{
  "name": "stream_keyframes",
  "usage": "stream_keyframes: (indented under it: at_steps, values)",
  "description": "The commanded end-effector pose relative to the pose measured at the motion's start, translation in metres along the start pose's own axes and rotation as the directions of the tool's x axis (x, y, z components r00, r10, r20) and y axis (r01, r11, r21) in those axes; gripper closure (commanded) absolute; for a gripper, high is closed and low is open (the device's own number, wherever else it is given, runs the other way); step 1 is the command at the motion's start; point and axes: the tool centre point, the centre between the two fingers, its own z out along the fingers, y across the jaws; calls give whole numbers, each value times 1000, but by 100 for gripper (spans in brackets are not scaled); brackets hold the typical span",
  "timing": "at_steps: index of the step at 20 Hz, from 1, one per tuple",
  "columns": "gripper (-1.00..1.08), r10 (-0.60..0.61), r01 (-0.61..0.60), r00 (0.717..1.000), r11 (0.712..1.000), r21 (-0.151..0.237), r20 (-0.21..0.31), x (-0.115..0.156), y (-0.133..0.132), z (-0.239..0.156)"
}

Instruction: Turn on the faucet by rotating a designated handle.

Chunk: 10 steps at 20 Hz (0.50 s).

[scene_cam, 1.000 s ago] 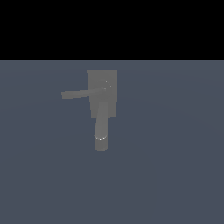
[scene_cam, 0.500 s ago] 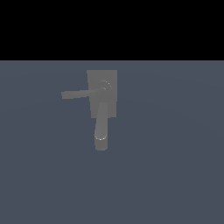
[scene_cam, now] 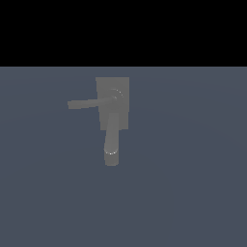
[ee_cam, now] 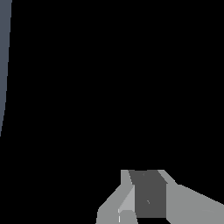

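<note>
My fingers [ee_cam: 151, 194] show only in the wrist view, as pale grey shapes with a darker grey block between them, and I cannot tell if they are spread apart or squeezed together. Nothing is in them that I can see. Most of that view is black, with a thin strip of blue-grey floor [ee_cam: 4, 52] along one edge. My fingers and arm do not show in the exterior view at all. There, the faucet [scene_cam: 113, 103] sits alone on the flat blue-grey floor, a bit above the middle of the picture. Its flat back plate [scene_cam: 123, 87] is a grey rectangle. A round hub [scene_cam: 116, 95] sits on the plate. The handle [scene_cam: 89, 102] is a thin straight bar that sticks out from the hub toward the exterior view's left, lying nearly level. The spout [scene_cam: 112, 142] is thicker and comes down from the hub toward the near side, ending in a round tip. Far behind the floor, everything is black.
</note>
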Motion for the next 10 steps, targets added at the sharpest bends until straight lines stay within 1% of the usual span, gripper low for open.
stream_keyframes:
  at_steps: [1, 5, 10]
  values:
    - [108, -56, 53, 996, 997, -49, -64, 22, -12, -14]
    - [108, -135, 120, 980, 987, -106, -143, 50, -32, -33]
    - [108, -208, 178, 955, 972, -153, -210, 72, -55, -50]
